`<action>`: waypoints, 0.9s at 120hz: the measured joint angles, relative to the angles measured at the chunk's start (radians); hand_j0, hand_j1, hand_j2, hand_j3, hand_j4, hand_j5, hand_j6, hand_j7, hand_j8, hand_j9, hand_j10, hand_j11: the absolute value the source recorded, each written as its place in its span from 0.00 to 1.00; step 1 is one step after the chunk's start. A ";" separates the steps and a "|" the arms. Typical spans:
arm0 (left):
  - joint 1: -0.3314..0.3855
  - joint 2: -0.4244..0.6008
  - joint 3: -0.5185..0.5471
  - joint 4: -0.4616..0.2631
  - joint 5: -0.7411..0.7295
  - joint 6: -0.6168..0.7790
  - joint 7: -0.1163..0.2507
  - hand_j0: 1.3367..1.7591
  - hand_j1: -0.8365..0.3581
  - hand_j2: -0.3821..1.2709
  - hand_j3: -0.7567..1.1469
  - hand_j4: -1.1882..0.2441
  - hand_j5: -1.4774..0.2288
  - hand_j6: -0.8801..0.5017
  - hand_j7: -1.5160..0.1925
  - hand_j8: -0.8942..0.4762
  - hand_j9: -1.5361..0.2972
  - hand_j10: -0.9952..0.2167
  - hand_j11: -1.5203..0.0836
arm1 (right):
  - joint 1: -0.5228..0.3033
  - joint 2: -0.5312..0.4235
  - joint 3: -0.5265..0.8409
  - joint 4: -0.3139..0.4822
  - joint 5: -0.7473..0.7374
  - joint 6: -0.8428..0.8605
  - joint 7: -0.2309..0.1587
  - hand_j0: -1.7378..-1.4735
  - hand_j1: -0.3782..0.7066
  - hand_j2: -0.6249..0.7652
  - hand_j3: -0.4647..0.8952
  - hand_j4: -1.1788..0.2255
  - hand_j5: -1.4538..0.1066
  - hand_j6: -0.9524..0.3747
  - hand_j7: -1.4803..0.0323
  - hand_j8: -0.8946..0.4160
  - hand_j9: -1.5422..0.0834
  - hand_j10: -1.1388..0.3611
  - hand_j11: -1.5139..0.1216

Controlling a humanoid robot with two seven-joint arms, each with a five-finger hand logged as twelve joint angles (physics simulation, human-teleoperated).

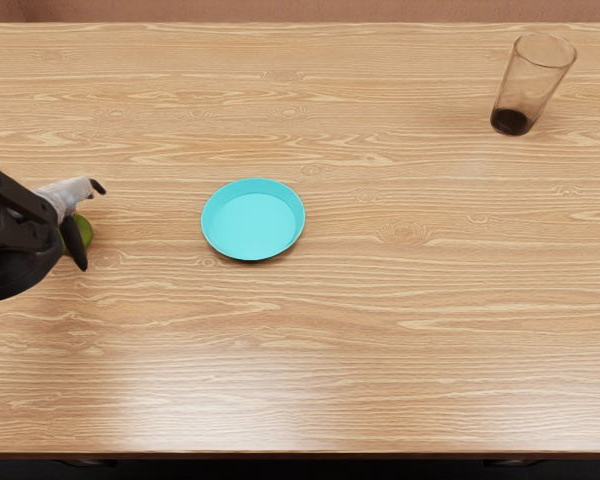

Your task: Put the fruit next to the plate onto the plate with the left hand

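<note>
A small green fruit (83, 233) lies on the table near the left edge, well to the left of the turquoise plate (253, 219), and my hand half hides it. My left hand (89, 226) comes in from the left edge and sits right at the fruit. One grey finger (80, 187) stretches out straight above the fruit, and a dark finger (76, 250) reaches down across its front. The fingers look spread around the fruit rather than closed on it. The plate holds nothing. The right arm does not show.
A tall clear glass (528, 82) with a dark bottom stands at the far right, near the table's back edge. Bare wooden tabletop (150, 230) separates the fruit from the plate.
</note>
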 joint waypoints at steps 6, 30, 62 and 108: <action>0.017 0.000 -0.001 0.008 -0.001 0.001 0.000 0.76 0.77 0.26 0.40 0.68 0.70 0.48 0.72 0.49 0.68 0.64 0.77 | 0.000 0.000 0.000 0.000 0.000 0.000 0.000 0.30 0.04 0.45 0.34 0.83 0.92 0.71 0.97 0.67 0.94 0.75 0.92; 0.033 0.005 0.011 0.040 -0.009 0.004 0.001 0.76 0.75 0.26 0.40 0.66 0.69 0.46 0.71 0.48 0.67 0.63 0.76 | 0.000 0.000 0.000 0.000 0.000 0.000 0.000 0.30 0.04 0.45 0.34 0.83 0.92 0.71 0.97 0.67 0.94 0.75 0.92; 0.031 0.003 0.015 0.050 -0.012 0.001 0.001 0.76 0.69 0.27 0.40 0.62 0.63 0.42 0.66 0.43 0.62 0.57 0.70 | 0.000 0.000 0.000 0.000 0.000 0.000 0.000 0.30 0.04 0.45 0.34 0.83 0.92 0.71 0.97 0.67 0.94 0.75 0.92; 0.017 0.009 0.007 0.046 -0.010 -0.141 0.002 0.76 0.38 0.26 0.55 0.33 0.42 0.60 0.27 0.57 0.31 0.56 0.41 | 0.000 0.000 0.000 0.000 0.000 0.000 0.000 0.30 0.04 0.45 0.34 0.83 0.92 0.71 0.97 0.67 0.94 0.75 0.92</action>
